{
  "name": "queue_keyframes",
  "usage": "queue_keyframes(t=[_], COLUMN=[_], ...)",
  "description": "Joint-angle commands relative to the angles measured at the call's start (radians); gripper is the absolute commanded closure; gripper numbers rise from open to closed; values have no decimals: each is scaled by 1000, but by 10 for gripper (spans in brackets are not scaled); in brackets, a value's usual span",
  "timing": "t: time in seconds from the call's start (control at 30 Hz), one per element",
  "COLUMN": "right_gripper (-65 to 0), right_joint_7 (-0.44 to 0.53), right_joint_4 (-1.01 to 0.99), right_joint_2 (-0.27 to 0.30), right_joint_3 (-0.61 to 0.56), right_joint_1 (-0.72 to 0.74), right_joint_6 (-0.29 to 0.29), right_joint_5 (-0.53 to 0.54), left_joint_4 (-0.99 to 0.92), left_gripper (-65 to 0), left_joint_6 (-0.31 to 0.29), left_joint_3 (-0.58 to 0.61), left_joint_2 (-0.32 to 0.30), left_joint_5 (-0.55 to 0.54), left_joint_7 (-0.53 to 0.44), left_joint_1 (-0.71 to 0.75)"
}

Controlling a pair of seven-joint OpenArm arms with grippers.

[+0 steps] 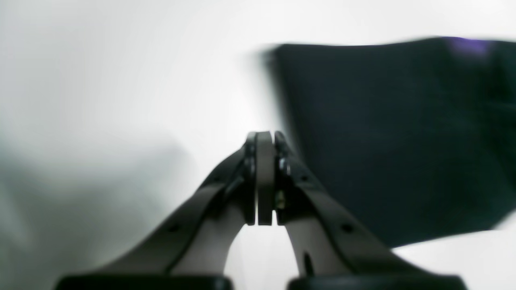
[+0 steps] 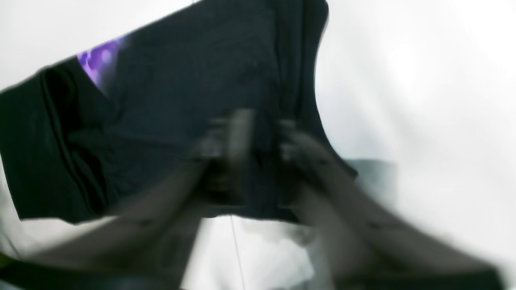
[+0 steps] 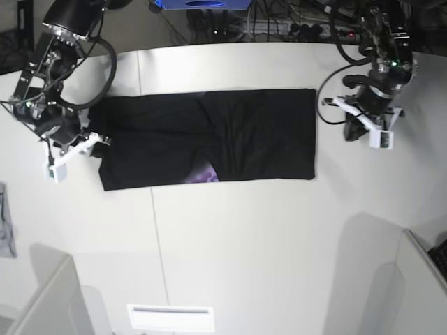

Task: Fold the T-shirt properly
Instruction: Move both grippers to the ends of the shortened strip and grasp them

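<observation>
Black T-shirt [image 3: 209,138] flat on white table [image 3: 244,237].
Left gripper [image 1: 264,139] pressed together, empty, just off shirt's edge; right gripper [image 2: 258,133] spread over opposite edge, blurred.

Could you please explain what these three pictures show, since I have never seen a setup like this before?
This is a two-armed robot folding clothes. The base view looks down on a white table; the other two pictures come from cameras on each wrist. A large black cloth T-shirt, folded into a long band with a purple print peeking out, lies flat. The left gripper is shut and empty, beside the shirt's edge. The right gripper is over the shirt's other end; it grips nothing. A small grey cloth lies at the table's edge.
</observation>
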Motion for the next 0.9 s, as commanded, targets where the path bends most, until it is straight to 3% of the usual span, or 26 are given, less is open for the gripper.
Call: queue_keyframes(t=[0.0,0.1,0.23,0.3,0.53,0.7,0.87], right_gripper=[-315,-411,-416,-417,-420,-443,-468], right_joint_7=[13,-24,-33,-27,63,96,99], right_joint_4=[-2,-94,-272,-351,-478,-579,-622], right_joint_2=[11,8,29,68,163,180,178], right_joint_3=[9,37,86,75,-31,-89,-100], right_joint_1=[25,83,140,165,191,202,195], right_joint_6=[4,7,62,64,74,85,196], right_joint_5=[14,43,171,183,186,186,186], left_joint_4=[11,-15,-75,-110,-174,-174,-174], left_gripper=[0,0,0,0,0,0,0], left_joint_6=[-6,-77,-230,-266,-270,-270,-270], left_joint_3=[-53,-225,-380,-426,-443,-440,-440], left_joint_2=[-18,-21,-18,-18,-18,-16,-16], left_joint_5=[-13,-13,-11,-11,-10,-10,-10], left_joint_7=[-21,-23,-19,-19,-23,-23,-23], left_joint_1=[11,31,25,25,28,24,22])
